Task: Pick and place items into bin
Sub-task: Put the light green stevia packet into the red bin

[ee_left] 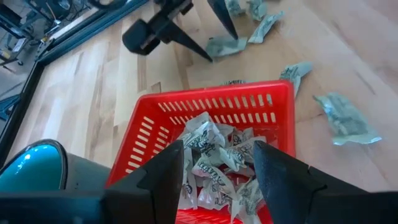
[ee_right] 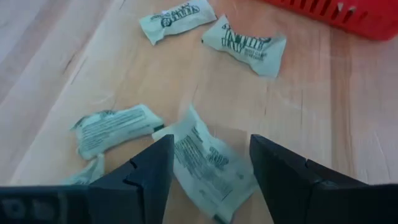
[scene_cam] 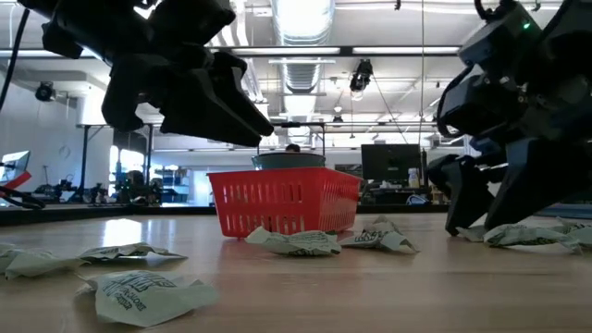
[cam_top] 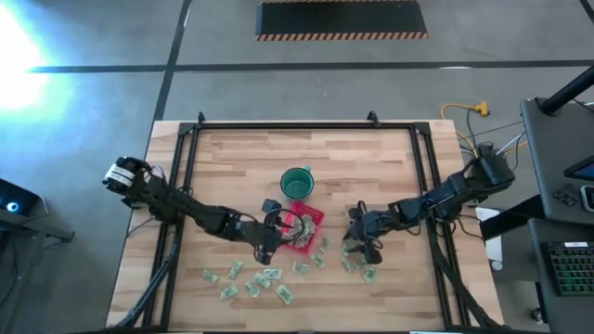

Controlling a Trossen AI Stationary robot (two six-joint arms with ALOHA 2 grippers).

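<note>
The red bin (cam_top: 316, 218) stands mid-table with several pale green-and-white wrapped items (ee_left: 214, 158) inside it. My left gripper (ee_left: 217, 148) hangs open just above the bin, nothing between its fingers. Other items lie loose on the wood near the table's front edge (cam_top: 269, 278) and right of the bin. My right gripper (ee_right: 211, 142) is open and low over the table, right of the bin (cam_top: 357, 246). Its fingers stand on either side of one flat item (ee_right: 208, 165), which lies on the table. My right gripper comes slanting down from the table's right side, with one finger (ee_right: 149, 168) on each side of the item (ee_right: 205, 155). The item lies flat on the wood. Whether either finger touches it, I cannot tell.
A round dark-green cup (cam_top: 297, 181) stands just behind the bin. Two items (ee_right: 180, 18) lie between my right gripper and the bin's wall (ee_right: 336, 12). A black frame (cam_top: 306, 125) runs around the table's far and side edges. Bare wood lies toward the far side.
</note>
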